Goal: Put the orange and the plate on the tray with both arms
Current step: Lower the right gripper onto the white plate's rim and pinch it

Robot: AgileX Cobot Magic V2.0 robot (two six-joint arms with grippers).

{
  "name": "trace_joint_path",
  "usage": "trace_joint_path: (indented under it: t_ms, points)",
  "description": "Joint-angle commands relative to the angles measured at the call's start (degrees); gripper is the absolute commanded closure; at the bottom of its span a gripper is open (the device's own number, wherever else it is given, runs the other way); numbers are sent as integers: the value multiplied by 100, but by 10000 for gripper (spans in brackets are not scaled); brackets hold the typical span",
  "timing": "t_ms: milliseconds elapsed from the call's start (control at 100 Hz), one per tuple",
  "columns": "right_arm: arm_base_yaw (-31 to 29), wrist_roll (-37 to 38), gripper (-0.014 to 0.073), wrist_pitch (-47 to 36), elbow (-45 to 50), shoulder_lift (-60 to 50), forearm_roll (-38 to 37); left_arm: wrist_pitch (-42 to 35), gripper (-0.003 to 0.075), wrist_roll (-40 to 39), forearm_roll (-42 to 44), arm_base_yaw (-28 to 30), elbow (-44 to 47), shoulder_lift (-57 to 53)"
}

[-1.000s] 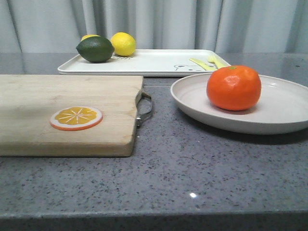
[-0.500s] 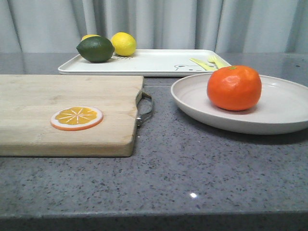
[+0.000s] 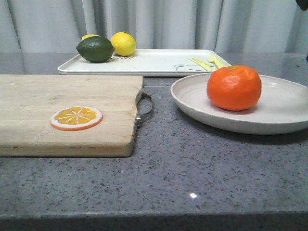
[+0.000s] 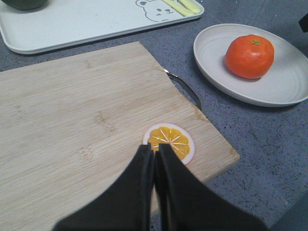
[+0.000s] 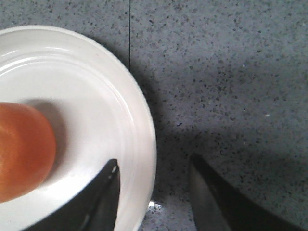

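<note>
Grey speckled countertop (image 3: pixel 192 173) — carries everything listed below.

Wooden cutting board (image 3: pixel 57 110), on the robot's left, metal handle toward the centre; a flat orange slice (image 3: pixel 76 118) lies on it.

Tray (image 3: pixel 154 62), white, at the far edge of the counter, with a faint bear drawing. It holds a green lime (image 3: pixel 95 49), a yellow lemon (image 3: pixel 123 44) and pale yellow cutlery (image 3: pixel 207 62); its middle has room.

Plate (image 3: pixel 284 108), off-white, on the counter near the tray's right corner, not on the tray.

Orange (image 3: pixel 234 87), whole, resting in the plate — likewise off the tray.

Left gripper (image 4: pixel 155 163), above the board near the slice, fingers pressed together, holding nothing.

Right gripper (image 5: pixel 153 192), fingers spread and straddling the plate's rim, one above the plate's inside, one outside; contact cannot be told.

Progress: neither item delivered; lifting and placing both remain.
</note>
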Motion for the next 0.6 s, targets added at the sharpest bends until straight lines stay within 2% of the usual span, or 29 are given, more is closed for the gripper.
trace_joint_path:
  t_ms: [0, 590]
  points:
    - [3, -73, 232, -119, -275, 40, 62, -419, 739, 0, -64, 32, -153, -16]
    - [3, -74, 234, -108, -399, 732, 172, -419, 739, 0, -64, 32, -153, -16]
